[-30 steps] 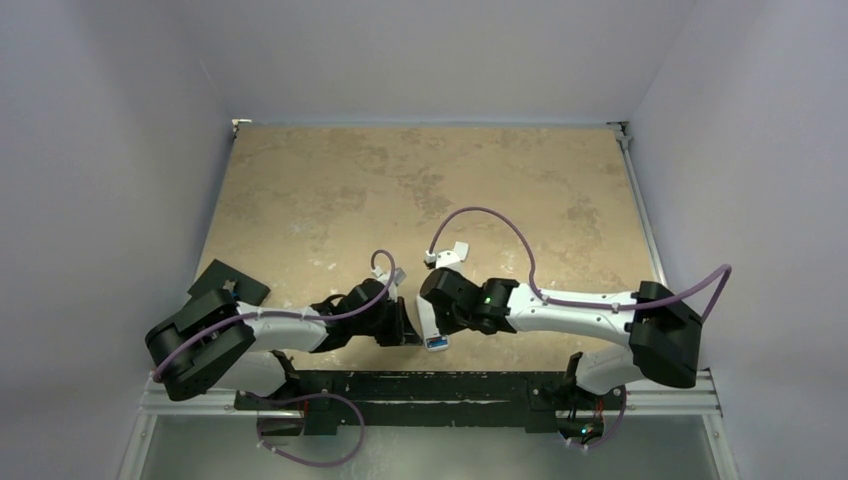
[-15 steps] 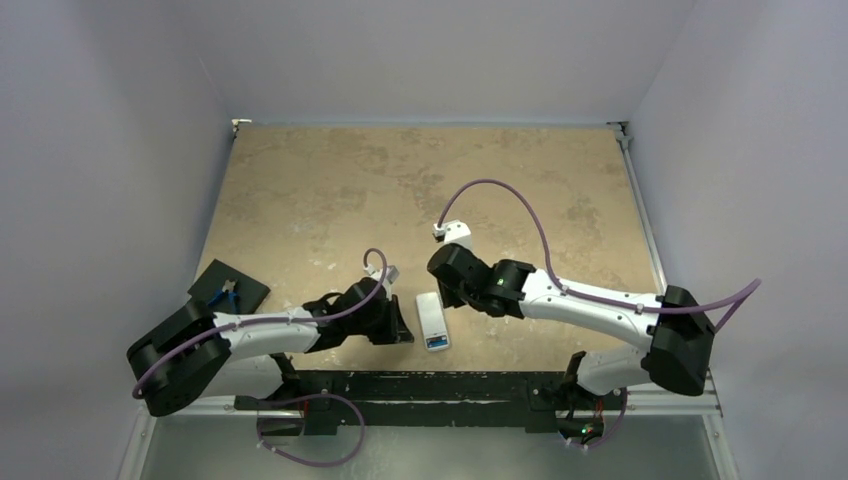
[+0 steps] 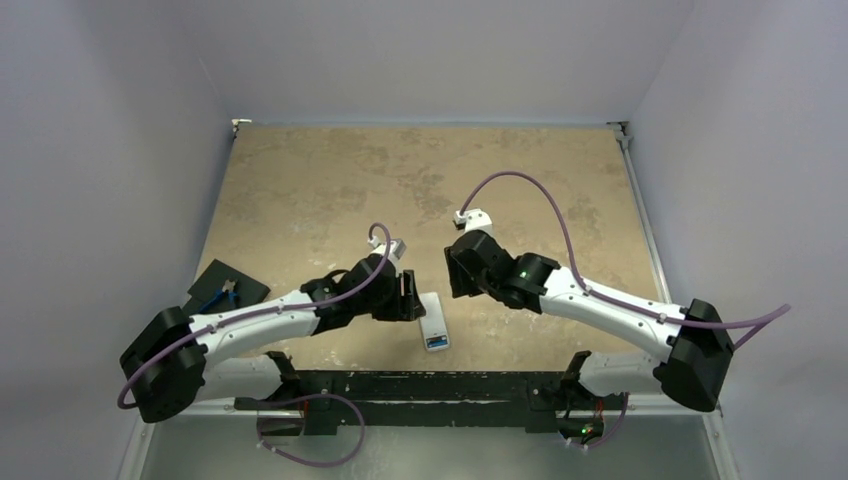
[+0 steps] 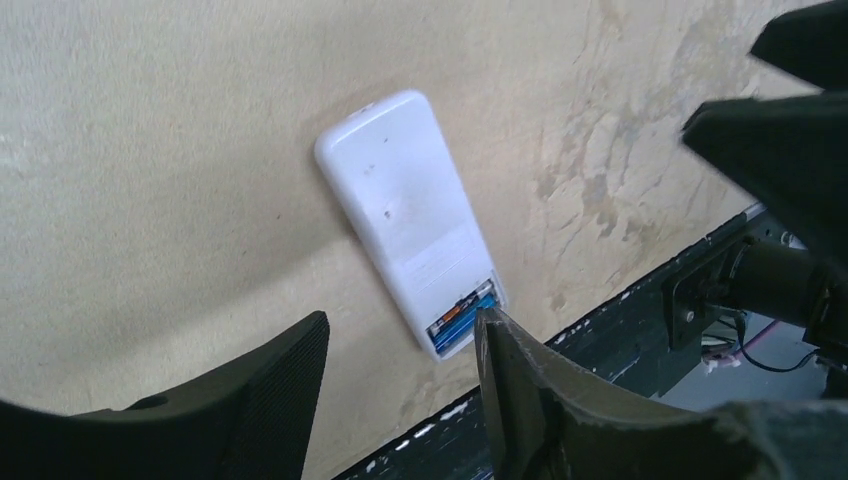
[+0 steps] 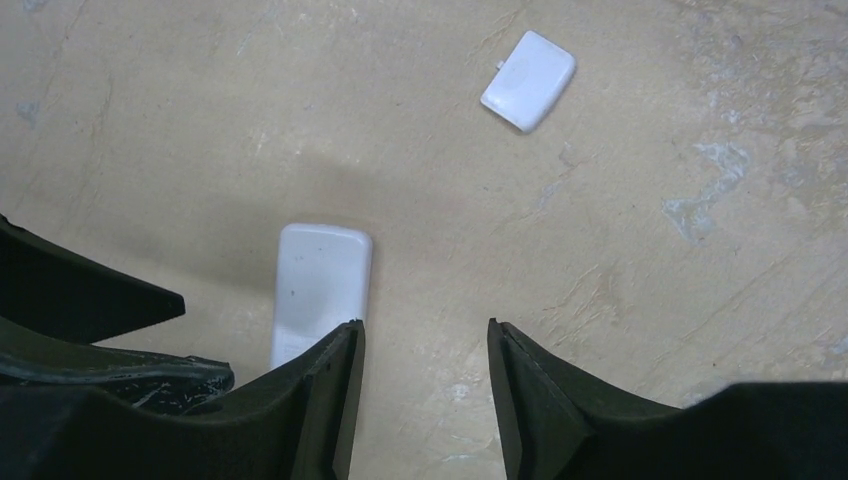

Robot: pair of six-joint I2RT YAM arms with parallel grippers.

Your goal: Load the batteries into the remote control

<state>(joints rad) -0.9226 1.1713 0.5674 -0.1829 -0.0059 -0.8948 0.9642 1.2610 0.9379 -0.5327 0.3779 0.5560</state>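
The remote control [image 3: 432, 318] [image 4: 405, 210] [image 5: 320, 275] lies flat on the table near its front edge, plain white back up. At its near end the compartment stands uncovered, and the batteries [image 4: 462, 319] [image 3: 437, 342] lie in it side by side, one bright blue, one dark. My left gripper [image 3: 409, 297] [image 4: 402, 320] hovers open just left of the remote, holding nothing. My right gripper [image 3: 458, 275] [image 5: 425, 328] hangs open above the table, to the right of the remote and a little beyond it, also holding nothing.
A small white square piece [image 5: 528, 67] lies on the table beyond the remote. Blue-handled pliers [image 3: 226, 293] rest on a black pad [image 3: 240, 284] at the table's left edge. The black front rail [image 3: 420, 385] runs just below the remote.
Both grippers have opened, and the remote still lies on the table. Both arms have drawn back from it, the right one up and to the right.
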